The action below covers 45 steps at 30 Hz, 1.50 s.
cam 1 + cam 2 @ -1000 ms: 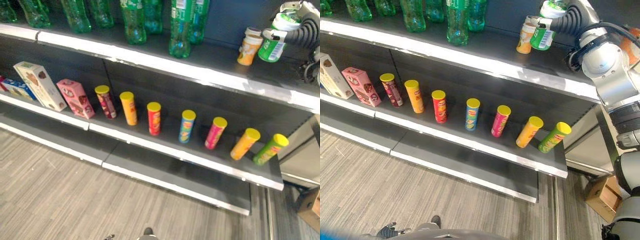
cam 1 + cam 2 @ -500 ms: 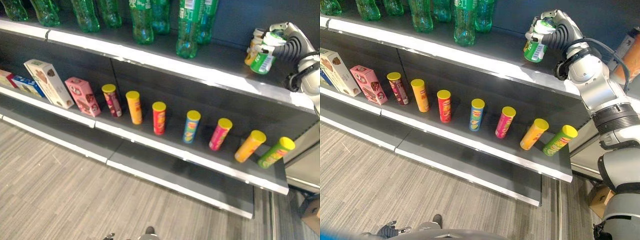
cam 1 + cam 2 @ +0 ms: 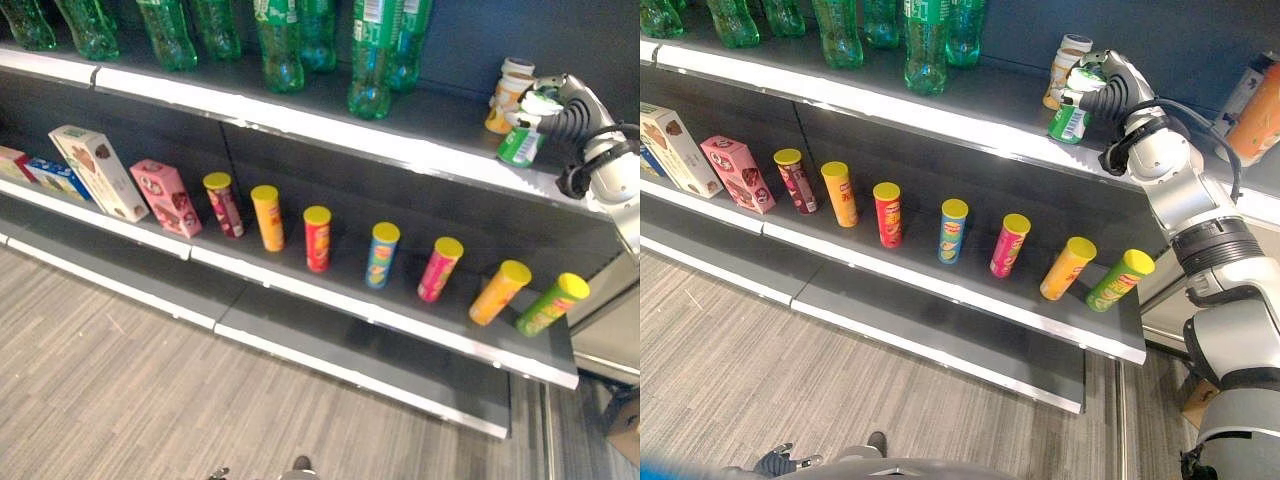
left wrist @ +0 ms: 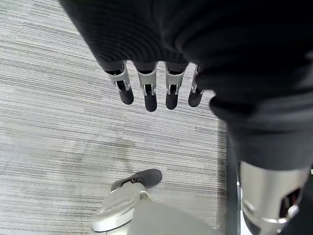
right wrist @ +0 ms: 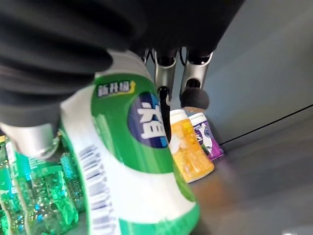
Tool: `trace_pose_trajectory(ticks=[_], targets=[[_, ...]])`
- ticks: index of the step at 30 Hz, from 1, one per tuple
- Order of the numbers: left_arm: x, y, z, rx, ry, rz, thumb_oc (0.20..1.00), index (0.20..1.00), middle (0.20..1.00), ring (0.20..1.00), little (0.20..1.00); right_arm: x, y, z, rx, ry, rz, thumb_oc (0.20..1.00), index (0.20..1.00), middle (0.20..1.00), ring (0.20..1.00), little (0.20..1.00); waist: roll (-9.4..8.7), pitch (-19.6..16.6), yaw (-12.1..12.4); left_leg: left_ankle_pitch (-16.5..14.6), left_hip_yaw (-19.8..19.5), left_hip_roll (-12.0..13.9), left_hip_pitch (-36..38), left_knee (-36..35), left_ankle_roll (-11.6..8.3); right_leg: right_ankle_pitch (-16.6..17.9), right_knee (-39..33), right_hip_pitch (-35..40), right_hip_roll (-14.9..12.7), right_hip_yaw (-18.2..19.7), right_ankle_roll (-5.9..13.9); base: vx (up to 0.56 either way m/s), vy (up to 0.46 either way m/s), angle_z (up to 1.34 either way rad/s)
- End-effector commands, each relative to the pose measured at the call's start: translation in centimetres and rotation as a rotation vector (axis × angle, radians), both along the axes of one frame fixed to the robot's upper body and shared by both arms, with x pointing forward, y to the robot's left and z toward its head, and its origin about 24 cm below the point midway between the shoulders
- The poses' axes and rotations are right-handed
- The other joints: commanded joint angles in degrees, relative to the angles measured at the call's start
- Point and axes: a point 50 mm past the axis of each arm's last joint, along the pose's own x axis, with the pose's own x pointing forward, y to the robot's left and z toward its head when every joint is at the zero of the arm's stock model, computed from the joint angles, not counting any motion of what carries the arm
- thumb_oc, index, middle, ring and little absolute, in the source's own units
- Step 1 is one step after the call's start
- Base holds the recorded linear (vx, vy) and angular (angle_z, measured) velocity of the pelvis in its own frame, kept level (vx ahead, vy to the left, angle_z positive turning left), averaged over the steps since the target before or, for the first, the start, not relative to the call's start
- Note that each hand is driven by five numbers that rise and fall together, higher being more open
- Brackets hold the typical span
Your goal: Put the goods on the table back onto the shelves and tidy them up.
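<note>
Green-and-white can [image 3: 1070,112] is clamped in my right hand [image 3: 1102,92], fingers [image 5: 194,88] curled round it, over the right end of the upper shelf [image 3: 970,125]. Its long axis runs near upright, top tilted a little toward the hand. I can't tell whether the base is touching the shelf. In the right wrist view the can [image 5: 132,161] sits close under the palm, with the shelf surface below and beyond it.

Left hand [image 4: 156,83] hangs down over the floor [image 4: 54,127], fingers straight and loose, holding nothing; it's well away from the shelf, so the right hand is the one that matters.

Just behind the can stands an orange jar [image 3: 1061,82], and the right wrist view shows a purple-labelled one [image 5: 205,137] next to it. Those two are what's in the way: the can is near them, and I'd guess the placement spot is just in front of or beside them, so I need to set it down straight without knocking the orange jar.

Further left on the same shelf, green bottles [image 3: 925,40] stand in a row, well apart from the hand. One shelf down, a line of tubes [image 3: 381,253] with yellow lids stands upright, with boxes [image 3: 165,196] at the left end. None of that touches this move.

My read: can is nearly placed, release comes once it stands.
</note>
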Motion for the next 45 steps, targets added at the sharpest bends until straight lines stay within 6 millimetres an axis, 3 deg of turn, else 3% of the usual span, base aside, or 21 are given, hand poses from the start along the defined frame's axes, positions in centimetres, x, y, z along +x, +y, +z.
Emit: trace_pose_trajectory(ticks=[1, 23, 45], targets=[[1.4, 0.7, 0.5, 0.024, -0.048, 0.001, 1.0, 1.0, 1.0, 1.0, 1.0, 0.4, 0.1, 2.0, -0.019, -0.061, -0.032, 0.2, 0.2, 0.2, 0.2, 0.2, -0.42, -0.5, 2.6, -2.0, 4.9, 4.4, 1.4, 1.6, -3.81, -2.2, 4.1, -1.6, -1.3, -0.1, 0.44, 0.0, 0.0, 0.0], [0.9, 0.7, 0.4, 0.031, -0.035, -0.001, 1.0, 1.0, 1.0, 1.0, 1.0, 1.2, -1.0, 2.6, -0.051, -0.087, -0.161, 0.2, 0.2, 0.2, 0.2, 0.2, -0.51, -0.3, 4.2, -2.1, 3.9, 4.0, 1.2, 1.4, -3.58, -2.1, 4.2, -1.3, -1.4, -0.7, 0.47, 0.0, 0.0, 0.0], [1.0, 0.5, 0.4, 0.03, -0.034, -0.003, 1.0, 1.0, 1.0, 1.0, 1.0, 1.4, -0.8, 1.9, -0.04, -0.077, -0.164, 0.2, 0.2, 0.2, 0.2, 0.2, -0.36, -0.5, 3.5, -2.5, 4.6, 4.2, 2.4, 1.2, -3.55, -1.9, 4.1, -1.2, -1.4, 0.0, 0.49, 0.0, 0.0, 0.0]])
